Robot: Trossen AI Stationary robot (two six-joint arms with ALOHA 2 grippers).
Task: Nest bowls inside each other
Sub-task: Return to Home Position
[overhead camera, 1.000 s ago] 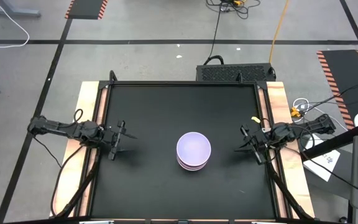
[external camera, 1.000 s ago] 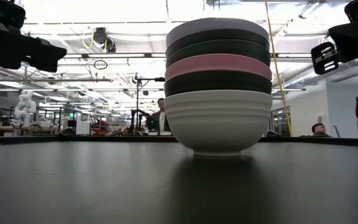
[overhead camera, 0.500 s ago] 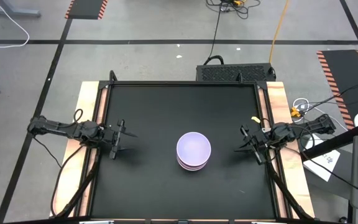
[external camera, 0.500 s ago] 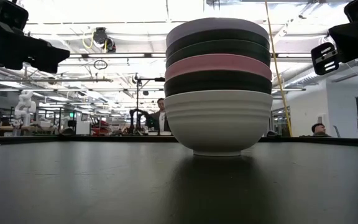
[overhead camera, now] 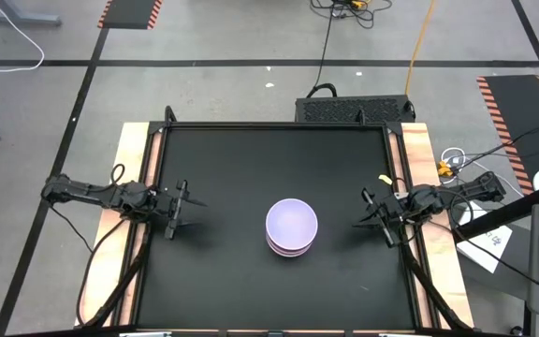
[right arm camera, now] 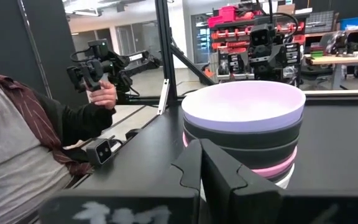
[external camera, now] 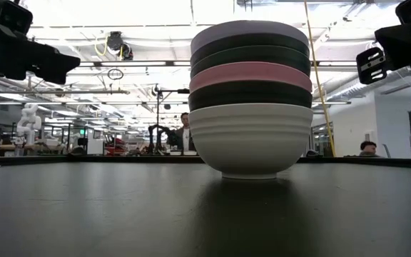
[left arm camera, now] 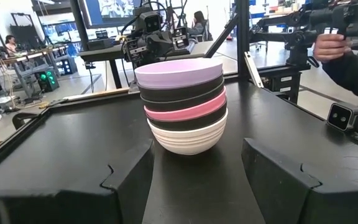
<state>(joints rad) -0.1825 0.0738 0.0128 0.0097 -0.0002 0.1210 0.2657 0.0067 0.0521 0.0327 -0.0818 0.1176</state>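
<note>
1. The stack of bowls [overhead camera: 292, 227] is sitting close to the middle of the table [overhead camera: 251, 159], a tiny bit toward its right side.
2. All six bowls are nesting. The white bowl [external camera: 250, 135] is sitting on the table at the bottom. Above it are one black bowl, the pink bowl [external camera: 250, 75] and two more black ones. The lavender bowl [external camera: 248, 30] is lying on top.
3. Your left gripper [overhead camera: 181, 208] is hanging over the table's left edge. Its fingers are spreading wide and holding nothing.
4. Your right gripper [overhead camera: 374, 220] is hanging over the table's right edge. Its fingers are pressing close together and holding nothing.
5. I think both your arms are resting at home now, and the nesting looks done.
6. To do this well, try keeping each arm out by its own edge of the table. Go slowly and avoid swinging across the table's middle. The stack is tall, so a bump could tip it over.
7. A person's hand [right arm camera: 104, 94] is holding something just off the table, so mind that side too.
8. Compared with a second ago, almost nothing is changing. Both grippers are staying over the same edges of the table, and the stack is not moving. It looks like the arms are already resting at home.
</note>
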